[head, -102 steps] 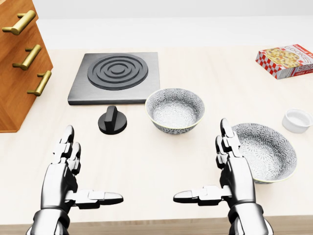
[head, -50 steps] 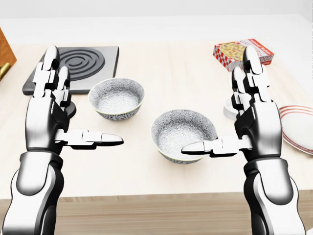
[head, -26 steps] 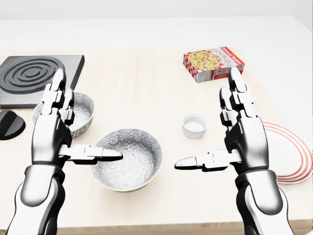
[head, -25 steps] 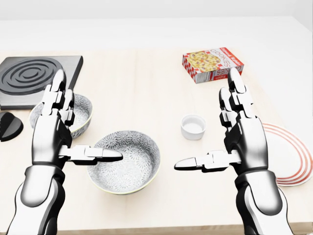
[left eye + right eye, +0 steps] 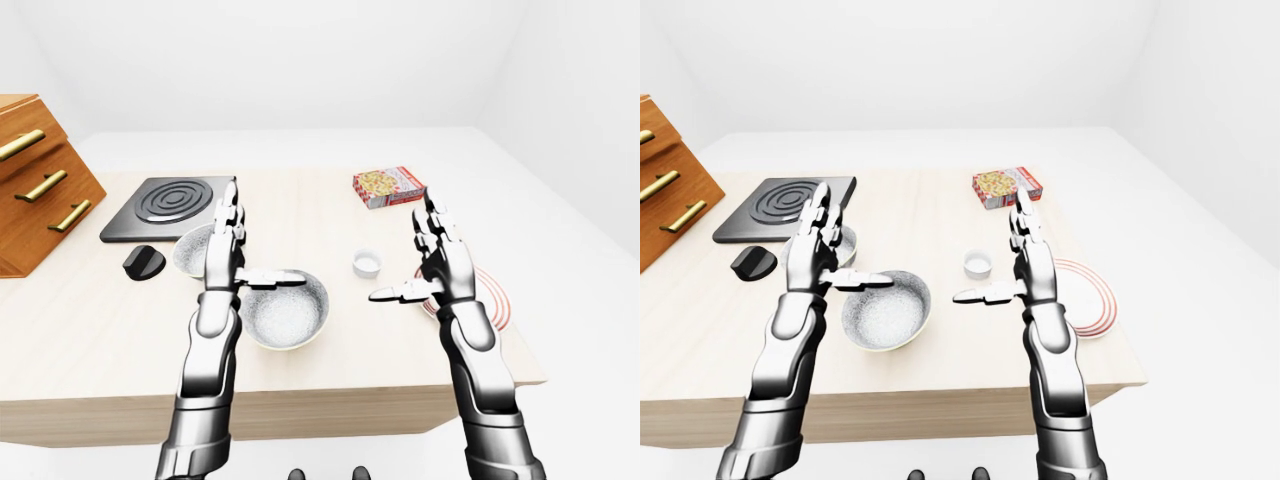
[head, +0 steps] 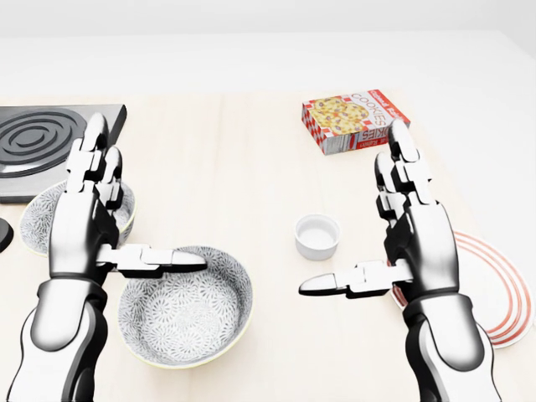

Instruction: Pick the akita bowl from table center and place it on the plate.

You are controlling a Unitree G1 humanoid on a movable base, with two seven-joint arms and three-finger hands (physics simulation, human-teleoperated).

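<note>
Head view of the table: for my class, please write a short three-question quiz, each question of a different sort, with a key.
1. True or false: the right hand is closed round the small white cup.
2. Multiple choice: the red-ringed plate lies (A) at the right edge of the head view, partly behind the right hand; (B) under the cookie box; (C) on the black burner.
3. Fill in: the left hand hovers with open fingers over the rim of a patterned ____.

Key: 1 false, both hands are open and hold nothing; 2 A; 3 bowl.
</note>
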